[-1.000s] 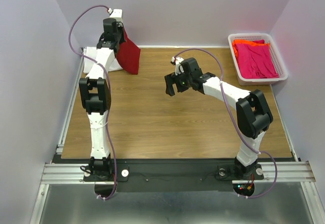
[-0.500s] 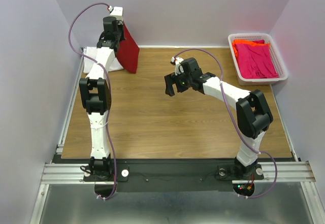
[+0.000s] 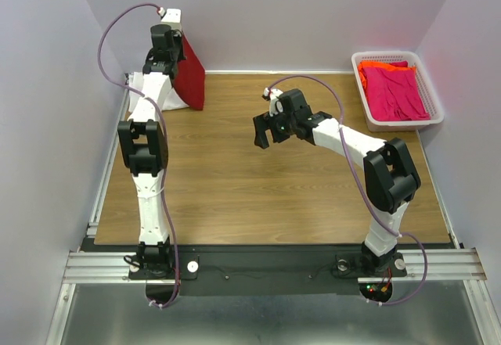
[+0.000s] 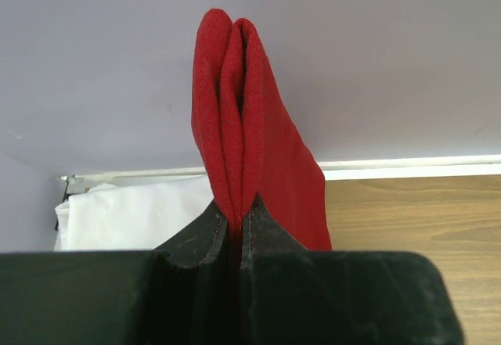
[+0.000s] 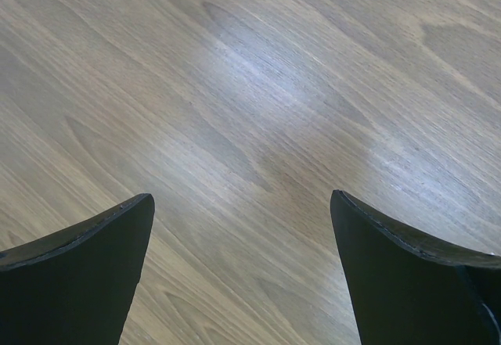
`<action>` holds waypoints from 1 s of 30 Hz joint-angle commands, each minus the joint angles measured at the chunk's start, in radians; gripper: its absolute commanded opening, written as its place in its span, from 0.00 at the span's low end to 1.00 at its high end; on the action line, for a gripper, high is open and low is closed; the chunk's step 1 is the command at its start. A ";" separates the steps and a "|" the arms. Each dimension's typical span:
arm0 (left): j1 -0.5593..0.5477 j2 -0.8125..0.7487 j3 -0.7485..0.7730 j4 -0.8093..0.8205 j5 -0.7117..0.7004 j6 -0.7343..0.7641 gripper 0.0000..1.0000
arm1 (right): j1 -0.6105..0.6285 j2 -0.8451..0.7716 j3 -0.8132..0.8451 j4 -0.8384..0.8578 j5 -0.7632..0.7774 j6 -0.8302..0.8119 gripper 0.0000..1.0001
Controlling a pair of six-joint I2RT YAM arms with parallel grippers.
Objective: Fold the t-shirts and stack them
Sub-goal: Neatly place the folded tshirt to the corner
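2 arms reach over the wooden desk [image 3: 258, 196]. At the far left corner the left end effector [image 4: 235, 224] sits high, pinched tight on a bunched fold of the dark red t-shirt [image 4: 250, 141], which hangs from it down toward the desk. Just beside it lies a white t-shirt [image 4: 133, 216], seemingly flat, though the arm hides most of it. The right end effector [image 5: 243, 271] hovers over the wood mid-desk, its fingers spread wide, holding nothing. In the white basket [image 3: 403, 124] at the far right lie the pink t-shirt [image 3: 395, 91] and, partly under it, the orange t-shirt [image 3: 374, 66].
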 commanded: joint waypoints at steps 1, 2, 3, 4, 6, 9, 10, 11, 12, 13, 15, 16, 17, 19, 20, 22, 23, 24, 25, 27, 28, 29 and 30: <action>0.034 -0.120 0.009 0.103 0.005 0.017 0.00 | 0.004 0.005 0.012 0.021 -0.012 0.005 1.00; 0.039 -0.121 -0.006 0.108 0.007 0.016 0.00 | 0.004 0.005 0.012 0.021 -0.013 0.004 1.00; 0.069 -0.123 -0.015 0.119 0.036 0.014 0.00 | 0.004 0.007 0.011 0.021 -0.013 0.004 1.00; 0.083 -0.121 -0.021 0.123 0.048 0.011 0.00 | 0.004 0.010 0.009 0.021 -0.012 0.004 1.00; 0.106 -0.105 -0.031 0.125 0.076 0.011 0.00 | 0.004 0.012 0.006 0.019 -0.013 0.005 1.00; 0.149 -0.060 -0.031 0.125 0.129 0.027 0.00 | 0.005 0.022 0.003 0.019 -0.021 0.005 1.00; 0.161 -0.048 -0.034 0.120 0.163 0.028 0.00 | 0.004 0.028 0.005 0.019 -0.023 0.007 1.00; 0.186 -0.023 -0.040 0.119 0.186 0.030 0.00 | 0.004 0.033 0.005 0.018 -0.024 0.008 1.00; 0.197 -0.008 -0.043 0.119 0.209 0.034 0.00 | 0.004 0.036 0.005 0.018 -0.024 0.007 1.00; 0.206 0.006 -0.043 0.119 0.244 0.039 0.00 | 0.004 0.038 0.005 0.018 -0.026 0.008 1.00; 0.232 0.056 -0.025 0.105 0.293 0.065 0.00 | 0.004 0.047 0.003 0.015 -0.032 0.008 1.00; 0.241 0.072 -0.017 0.100 0.307 0.069 0.00 | 0.004 0.050 0.003 0.013 -0.033 0.008 1.00; 0.247 0.104 -0.002 0.099 0.318 0.073 0.00 | 0.004 0.053 0.001 0.011 -0.035 0.008 1.00; 0.261 0.136 0.015 0.079 0.342 0.088 0.00 | 0.004 0.059 -0.002 0.010 -0.033 0.008 1.00; 0.263 0.159 0.025 0.074 0.344 0.096 0.00 | 0.004 0.064 -0.003 0.008 -0.033 0.008 1.00; 0.264 0.187 0.029 0.068 0.330 0.129 0.01 | 0.004 0.067 -0.003 0.005 -0.033 0.008 1.00; 0.266 0.195 0.032 0.068 0.329 0.138 0.01 | 0.004 0.068 -0.005 0.005 -0.033 0.007 1.00; 0.266 0.204 0.038 0.066 0.330 0.146 0.02 | 0.004 0.068 -0.005 0.004 -0.036 0.007 1.00; 0.267 0.213 0.048 0.063 0.330 0.154 0.03 | 0.005 0.070 -0.006 0.004 -0.038 0.007 1.00; 0.272 0.241 0.081 0.051 0.317 0.175 0.05 | 0.004 0.071 -0.006 0.001 -0.043 0.007 1.00; 0.273 0.245 0.091 0.048 0.310 0.181 0.05 | 0.005 0.070 -0.005 0.001 -0.044 0.008 1.00; 0.276 0.248 0.095 0.048 0.304 0.195 0.06 | 0.002 0.070 -0.005 -0.001 -0.044 0.008 1.00; 0.278 0.248 0.095 0.051 0.300 0.200 0.06 | 0.004 0.068 -0.005 -0.001 -0.046 0.008 1.00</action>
